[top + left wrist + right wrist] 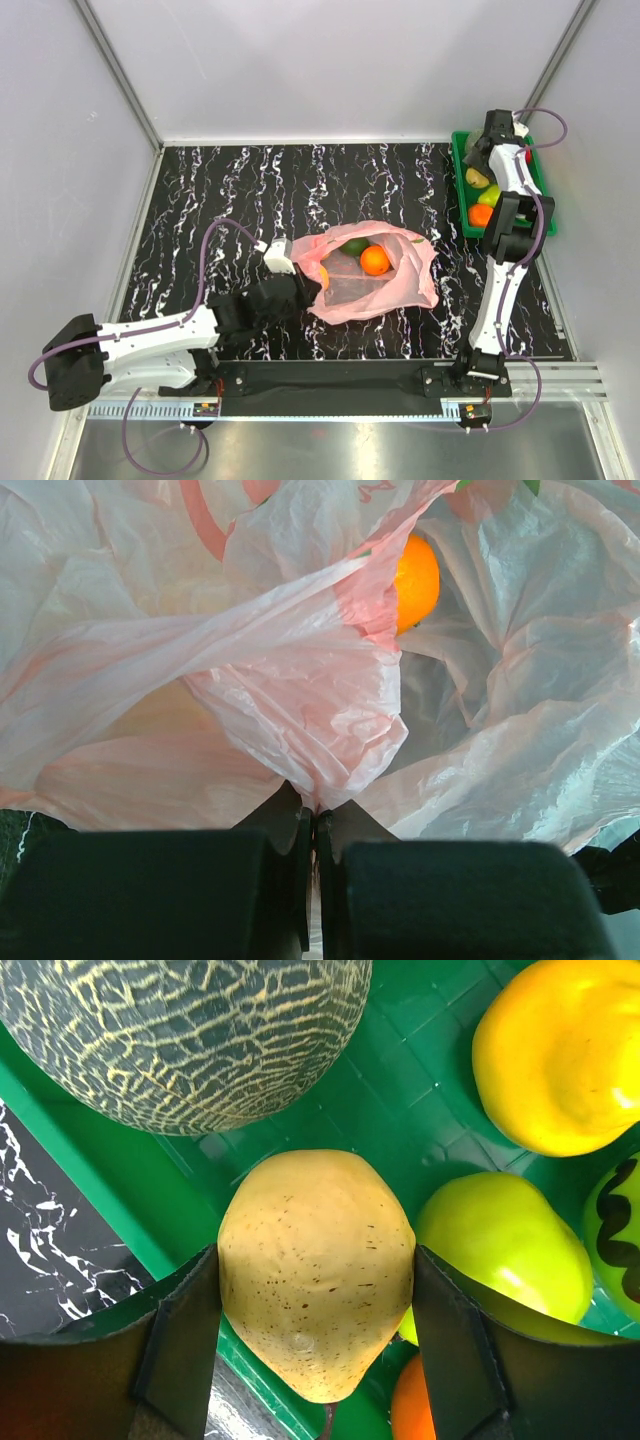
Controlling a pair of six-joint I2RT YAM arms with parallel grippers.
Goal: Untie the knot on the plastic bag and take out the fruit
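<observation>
Pink plastic bag [385, 290] lies mid-table on the black marble top [250, 180], slumped flat, mouth gaping. No knot anywhere I can see. The top looks undone, so I'd call that part finished.

Inside the bag there's an orange [375, 260] near the middle and a dark green fruit [353, 245] just beyond it. A bit of another orange-coloured fruit [322, 276] shows at the bag's L edge, half hidden by plastic. So at least 3 left to fetch; what's under the folds I can't tell.

Left gripper [315, 820] is pinched tight on a fold of the bag's rim, near-left side, w/ nothing but film between the jaws. Prob. holding the mouth open for the other arm.

Far R corner has a green tray [462, 200], well apart from the bag. In it are a netted melon [190, 1030], a yellow fruit [560, 1050], a light green fruit [500, 1250] and a sliver of a second orange [412, 1412].

Right gripper [315, 1260] stands wide around a tan speckled fruit [310, 1200], both fingers touching its sides, low over the tray floor. Resting on it or just above, can't tell.

My read is approx. halfway: bag open, some fruit apparently delivered, this one at drop-off. What's left is to let go, go back, and clear the 3 or so in the bag.
</observation>
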